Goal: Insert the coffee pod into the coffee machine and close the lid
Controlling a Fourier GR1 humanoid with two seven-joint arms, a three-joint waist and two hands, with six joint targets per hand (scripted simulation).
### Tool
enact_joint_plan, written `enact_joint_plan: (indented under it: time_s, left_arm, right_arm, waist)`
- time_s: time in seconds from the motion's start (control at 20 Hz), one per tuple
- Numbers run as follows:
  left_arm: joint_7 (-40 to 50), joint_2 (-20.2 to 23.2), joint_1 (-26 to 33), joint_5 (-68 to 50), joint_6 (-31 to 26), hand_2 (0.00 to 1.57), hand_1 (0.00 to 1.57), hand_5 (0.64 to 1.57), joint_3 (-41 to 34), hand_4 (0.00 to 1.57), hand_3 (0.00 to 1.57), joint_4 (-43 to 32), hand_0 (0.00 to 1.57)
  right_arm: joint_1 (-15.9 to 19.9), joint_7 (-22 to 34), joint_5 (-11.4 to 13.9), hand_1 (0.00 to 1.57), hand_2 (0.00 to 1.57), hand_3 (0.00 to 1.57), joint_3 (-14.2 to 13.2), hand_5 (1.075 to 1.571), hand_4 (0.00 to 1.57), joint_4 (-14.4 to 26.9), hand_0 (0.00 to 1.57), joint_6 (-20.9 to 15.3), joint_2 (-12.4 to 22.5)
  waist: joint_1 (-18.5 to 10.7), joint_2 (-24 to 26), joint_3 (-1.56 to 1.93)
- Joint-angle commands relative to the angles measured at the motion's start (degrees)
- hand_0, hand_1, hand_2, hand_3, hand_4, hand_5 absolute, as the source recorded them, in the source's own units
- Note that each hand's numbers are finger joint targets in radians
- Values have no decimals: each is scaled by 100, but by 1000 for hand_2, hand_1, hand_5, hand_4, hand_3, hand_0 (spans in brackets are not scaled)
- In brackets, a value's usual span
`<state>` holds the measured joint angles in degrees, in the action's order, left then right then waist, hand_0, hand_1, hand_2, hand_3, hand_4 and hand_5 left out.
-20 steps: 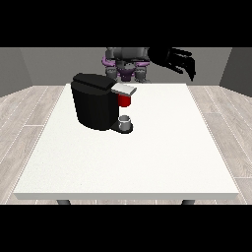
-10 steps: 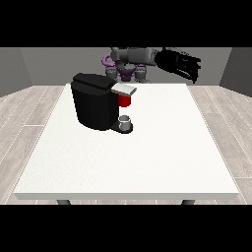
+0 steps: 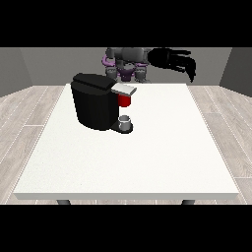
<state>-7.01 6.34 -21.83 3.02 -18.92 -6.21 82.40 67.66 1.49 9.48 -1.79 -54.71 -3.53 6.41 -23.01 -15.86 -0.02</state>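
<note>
Coffee machine (image 3: 96, 103) sits on the white table (image 3: 147, 152), on the robot's side of the middle and off toward the view's left. Its grey lid (image 3: 124, 89) juts out over the brew bay, apparently already down. Red part just under the lid (image 3: 125, 100) looks like the coffee pod already seated in the holder, though I can't confirm that. Small grey cup (image 3: 126, 121) stands on the machine's drip base, directly below the red part, placed to catch the pour.

Hand at the view's right (image 3: 177, 61) is raised beyond the machine and to its right, above the table's far edge, fingers reaching right and bent down at the ends, holding nothing. Probably done with the lid. Other hand: can't pick it out anywhere near the machine.
</note>
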Motion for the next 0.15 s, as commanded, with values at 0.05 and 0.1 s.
enact_joint_plan:
  time_s: [0.05, 0.1]
  left_arm:
    - [-52, -51, 343, 62, 177, 0, 0, 1571, -91, 266, 0, -277, 0]
    - [-137, 0, 549, 2, 180, 0, 0, 1571, -233, 266, 0, -388, 0]
  right_arm:
    - [-558, -423, -98, 0, 0, 0, 398, 1571, 263, -160, 0, 71, -615]
    - [-1025, -459, -353, 0, 0, 0, 585, 1571, 259, -368, 0, 123, -621]
  waist:
    - [569, 465, 0]
    - [716, 799, 1]
